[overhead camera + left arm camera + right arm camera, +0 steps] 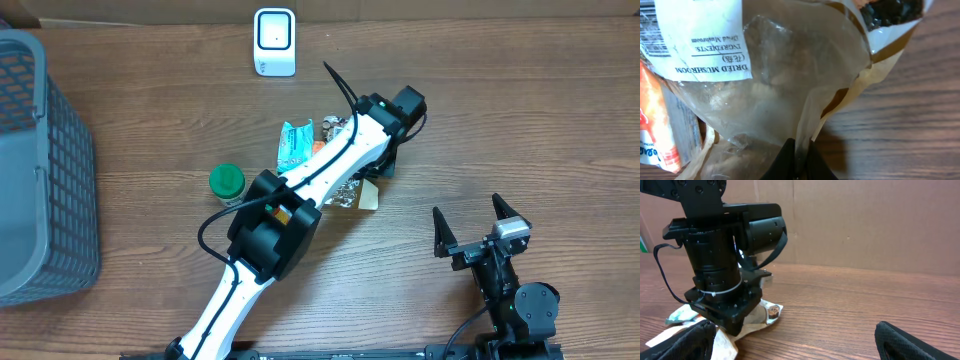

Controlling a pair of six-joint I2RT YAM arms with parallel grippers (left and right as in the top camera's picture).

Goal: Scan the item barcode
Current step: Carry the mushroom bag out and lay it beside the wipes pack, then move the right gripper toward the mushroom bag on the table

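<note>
Woodgrain table (540, 120), matte brown, bare over most of its right half. Right gripper (470, 213) sits nearest the base edge, lower right; jaws spread wide, nothing between them; open wood on all sides of it, well apart from the clutter.

Left arm (300, 200) runs diagonally from the bottom edge up to mid-table, covering much of the centre. Left gripper (797, 159) is pinched together on the thin clear film of the dried mushroom bag (790, 80); the black tips meet on a fold near the bag's edge; the rest of the bag spreads away from them, directly under the wrist at mid-table; crumpled lower part lies on the wood in the right wrist view. White label (700, 40) reads DRIED MUSHROOM, upside down to the wrist camera, off to the left of the pinch point; can make out part of a barcode.

Orange-red packet (652, 125) lies against the bag's left side. Green-lidded jar (226, 181) stands just left of the arm's elbow; teal packet (296, 143) lies beyond it, beside the forearm. Grey mesh basket (40, 170) fills the left edge, well apart from the bag.

White scanner (274, 41) stands upright at the far edge; bare wood between it and the bag. Cardboard wall (865, 225) closes off the back of the table.
</note>
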